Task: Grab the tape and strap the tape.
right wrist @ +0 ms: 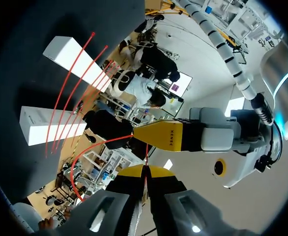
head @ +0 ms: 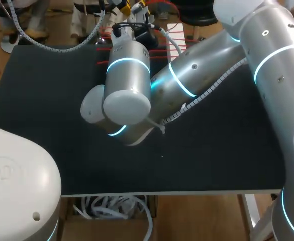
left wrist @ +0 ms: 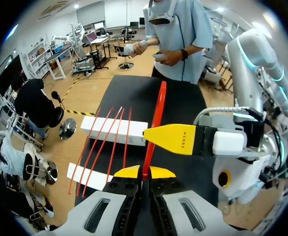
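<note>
The red tape is a long, narrow, flat strap of plain bright red. Seen face-on from the left wrist it is a stiff, straight band that tapers away over the black desk. Seen edge-on from the right wrist it is only a thin line that bends into a loose curve.

The left pincer has its yellow tips together, clamped on one end of the red tape, which rises straight from between them. The right pincer is likewise closed on the red tape, and from the left wrist its yellow finger meets the band partway along.

Both pincers are near the middle of the desk's far edge, where in the head view the right arm hides most of them. Just beside them, several thinner red strips lie across two white blocks on the desk.
</note>
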`<state>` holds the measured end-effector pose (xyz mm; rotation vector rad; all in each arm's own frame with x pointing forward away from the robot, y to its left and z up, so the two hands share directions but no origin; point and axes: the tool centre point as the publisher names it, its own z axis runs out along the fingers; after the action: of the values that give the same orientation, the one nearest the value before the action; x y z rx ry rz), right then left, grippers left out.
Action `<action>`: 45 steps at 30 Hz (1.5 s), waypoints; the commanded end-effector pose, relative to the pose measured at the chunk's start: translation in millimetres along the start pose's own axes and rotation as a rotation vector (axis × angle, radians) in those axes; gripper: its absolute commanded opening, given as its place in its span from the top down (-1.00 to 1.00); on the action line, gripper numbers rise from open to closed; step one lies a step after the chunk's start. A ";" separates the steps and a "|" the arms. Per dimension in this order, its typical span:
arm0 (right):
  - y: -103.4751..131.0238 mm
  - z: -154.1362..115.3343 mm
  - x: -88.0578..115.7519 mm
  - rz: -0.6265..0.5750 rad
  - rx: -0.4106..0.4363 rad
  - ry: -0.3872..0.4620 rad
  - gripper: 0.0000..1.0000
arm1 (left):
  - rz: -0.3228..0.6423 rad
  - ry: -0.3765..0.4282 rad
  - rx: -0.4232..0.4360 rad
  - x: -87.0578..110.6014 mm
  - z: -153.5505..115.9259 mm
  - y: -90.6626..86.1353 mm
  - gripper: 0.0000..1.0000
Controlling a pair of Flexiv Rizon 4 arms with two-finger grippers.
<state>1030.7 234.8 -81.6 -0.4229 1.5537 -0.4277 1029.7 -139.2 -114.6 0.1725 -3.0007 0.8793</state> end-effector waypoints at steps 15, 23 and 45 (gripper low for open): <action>13.7 -2.7 -5.5 -0.003 0.002 0.020 1.00 | -0.001 0.002 -0.003 -0.2 -0.6 -0.8 1.00; 22.7 -2.8 -5.5 -0.015 0.010 0.025 1.00 | -0.001 0.002 -0.003 -0.2 -0.6 -0.8 1.00; 16.8 -4.3 -13.5 0.033 -0.031 0.016 -0.65 | -0.001 0.002 -0.003 -0.2 -0.6 -0.8 1.00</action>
<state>1027.2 260.0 -85.5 -0.3977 1.5699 -0.3976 1030.1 -135.7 -114.6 0.1745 -3.0002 0.8794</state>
